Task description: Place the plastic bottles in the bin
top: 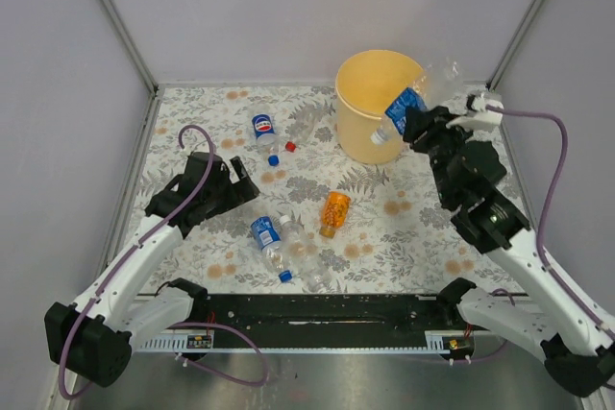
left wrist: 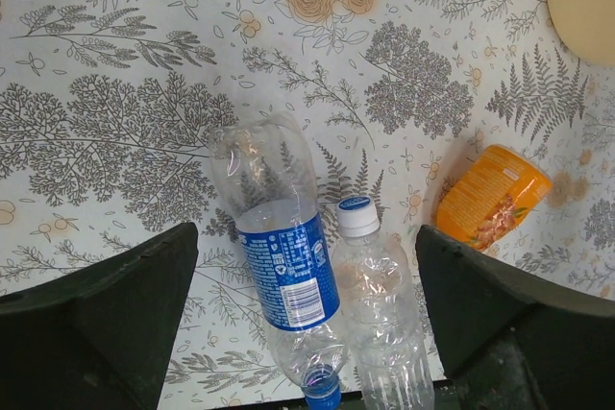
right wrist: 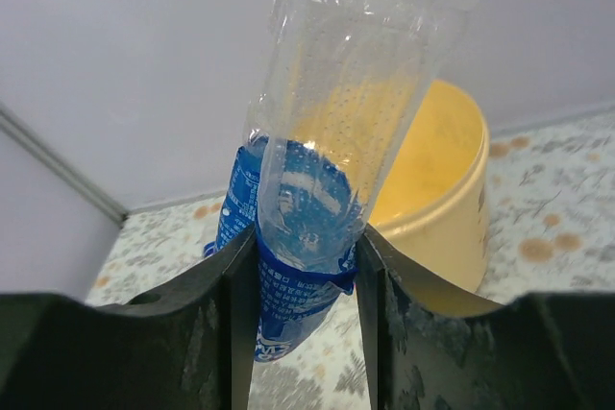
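Note:
My right gripper (top: 417,120) is shut on a clear blue-labelled plastic bottle (top: 411,99) and holds it tilted over the right rim of the pale yellow-orange bin (top: 357,137). In the right wrist view the fingers (right wrist: 216,285) pinch the bottle (right wrist: 317,199) at its label, with the bin (right wrist: 437,208) behind. My left gripper (top: 233,187) is open and empty, above a blue-labelled bottle (left wrist: 283,271) and a plain clear bottle (left wrist: 380,314) lying side by side. An orange bottle (top: 334,210) lies mid-table. Another blue-labelled bottle (top: 264,132) lies at the back.
A red cap (top: 290,146) shows beside the back bottle's own blue cap. The orange bottle (left wrist: 490,197) lies right of the left gripper's fingers. Grey walls enclose the floral table on three sides.

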`<state>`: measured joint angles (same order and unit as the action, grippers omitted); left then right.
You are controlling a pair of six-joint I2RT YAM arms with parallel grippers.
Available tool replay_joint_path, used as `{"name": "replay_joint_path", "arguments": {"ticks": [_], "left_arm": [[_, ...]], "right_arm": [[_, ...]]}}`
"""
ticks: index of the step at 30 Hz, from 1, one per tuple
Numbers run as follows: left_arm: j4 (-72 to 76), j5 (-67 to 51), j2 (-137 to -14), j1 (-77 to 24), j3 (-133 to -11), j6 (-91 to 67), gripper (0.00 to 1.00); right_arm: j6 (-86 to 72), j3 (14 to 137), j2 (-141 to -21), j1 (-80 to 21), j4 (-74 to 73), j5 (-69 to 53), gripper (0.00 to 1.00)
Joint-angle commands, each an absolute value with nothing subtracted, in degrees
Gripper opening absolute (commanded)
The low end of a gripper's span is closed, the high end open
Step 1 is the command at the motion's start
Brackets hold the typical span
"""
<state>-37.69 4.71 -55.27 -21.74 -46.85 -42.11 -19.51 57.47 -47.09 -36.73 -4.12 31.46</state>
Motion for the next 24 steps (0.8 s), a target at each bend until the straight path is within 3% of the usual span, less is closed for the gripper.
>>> {"name": "replay_joint_path", "arguments": {"ticks": [1,13,14,17,19,24], "left_arm": [[-37.35,1.94,-55.02,-22.06,-46.59,-43.33,0.99],[-35.69,-2.28,-55.99,-22.68,-41.31,-42.89,0.99],[-35.51,-2.37,-56.16,-22.68,-41.31,-42.72,0.99],[-35.42,-3.07,-57.13,-22.68,-41.57,-42.1,0.99],[-35.25,-3.34,-57.74,-22.67,-41.66,-41.92,0.99],[-35.24,-3.25,-58.62,-22.59,-41.75,-42.01,0.99]], "right_arm": [[-1.96,67.13,-59.47,-36.39,3.07,36.73,0.47],[5.8,88.94,-85.85,-29.8,4.48,35.94,0.48],[5.97,89.73,-87.96,-29.27,4.48,36.03,0.54],[4.49,93.24,-91.75,-28.48,1.33,34.63,0.85],[3.35,95.18,-92.9,-28.56,-2.87,34.02,0.96],[-3.07,91.77,-88.17,-29.09,-7.2,30.69,0.99]]}}
